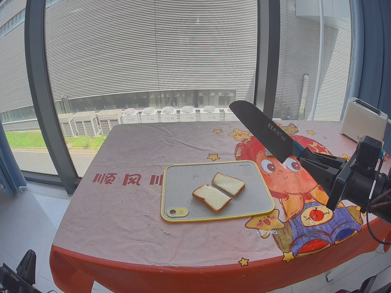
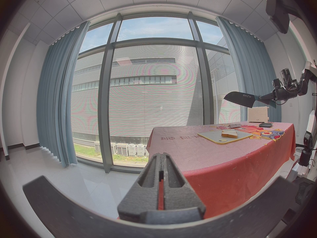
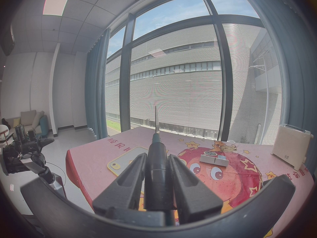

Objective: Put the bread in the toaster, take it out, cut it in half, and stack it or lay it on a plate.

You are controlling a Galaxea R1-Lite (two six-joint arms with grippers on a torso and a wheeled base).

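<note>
Two bread halves (image 1: 211, 197) (image 1: 228, 183) lie side by side, slightly apart, on the grey cutting board (image 1: 252, 198) with a yellow rim in the middle of the table. My right gripper (image 1: 315, 165) is shut on the handle of a black knife (image 1: 262, 130), held in the air to the right of the board, blade pointing up and left. In the right wrist view the gripper (image 3: 156, 159) clamps the handle and the blade (image 3: 156, 119) shows edge-on. My left gripper (image 2: 161, 157) is shut on nothing, low and off the table's left front corner. The white toaster (image 1: 363, 121) stands at the far right.
The table wears a pink and orange printed cloth (image 1: 122, 208). A small grey block (image 3: 214, 159) lies on the cloth between the board and the toaster. Large windows stand right behind the table's far edge. The cloth left of the board is bare.
</note>
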